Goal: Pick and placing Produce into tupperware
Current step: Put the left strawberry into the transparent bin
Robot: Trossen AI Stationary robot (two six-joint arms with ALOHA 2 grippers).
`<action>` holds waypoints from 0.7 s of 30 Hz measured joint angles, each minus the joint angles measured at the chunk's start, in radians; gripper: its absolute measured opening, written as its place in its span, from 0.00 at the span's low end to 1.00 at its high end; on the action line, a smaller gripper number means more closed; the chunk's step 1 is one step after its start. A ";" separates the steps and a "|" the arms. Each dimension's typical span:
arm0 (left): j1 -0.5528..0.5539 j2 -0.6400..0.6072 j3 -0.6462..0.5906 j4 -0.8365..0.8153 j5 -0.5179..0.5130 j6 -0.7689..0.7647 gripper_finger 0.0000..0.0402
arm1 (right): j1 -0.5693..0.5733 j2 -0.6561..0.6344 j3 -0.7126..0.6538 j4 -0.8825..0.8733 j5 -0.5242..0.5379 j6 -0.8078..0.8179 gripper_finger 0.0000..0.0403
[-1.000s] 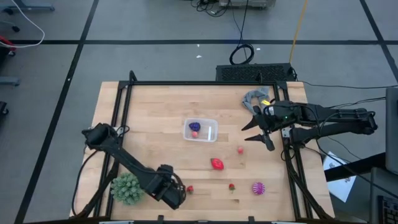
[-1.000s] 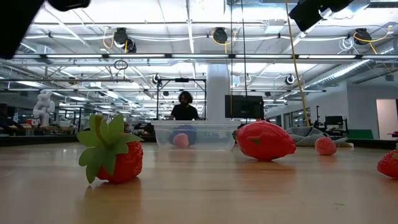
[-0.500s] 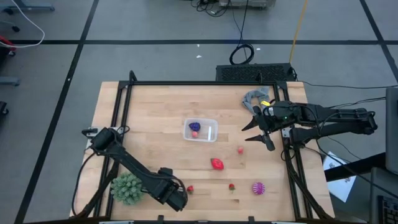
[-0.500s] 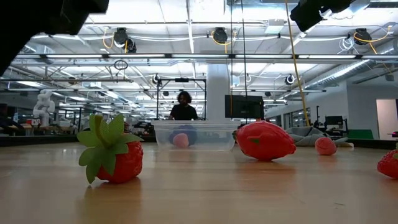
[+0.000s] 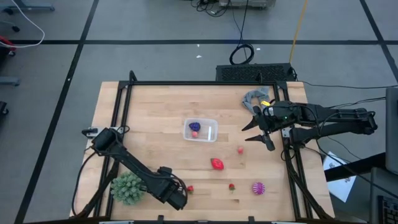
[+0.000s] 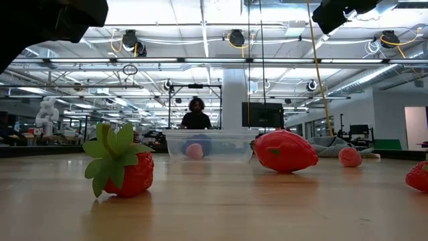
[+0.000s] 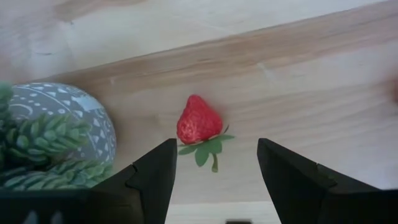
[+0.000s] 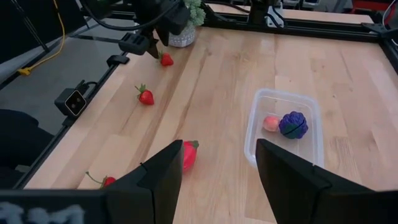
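strawberry (image 7: 199, 119) lies on the wooden table (image 5: 155, 112) at its near edge, just ahead of the left gripper (image 5: 181, 193), whose fingers are spread and hold nothing, beside a green spiky plant in a grey pot (image 5: 127, 187). farther in lie another strawberry (image 5: 231, 186), a magenta spiky ball (image 5: 258, 188) and a bigger red fruit (image 5: 217, 164). mid-table, the clear tupperware (image 5: 211, 131) holds a purple fruit (image 5: 194, 126) and a pink one (image 5: 194, 134). right gripper (image 5: 264, 132) hovers spread near the grey cloth (image 5: 253, 98)
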 joint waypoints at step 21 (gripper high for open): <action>0.033 0.078 0.000 -0.007 0.088 0.105 0.57 | 0.000 0.000 0.000 0.001 0.000 0.000 0.48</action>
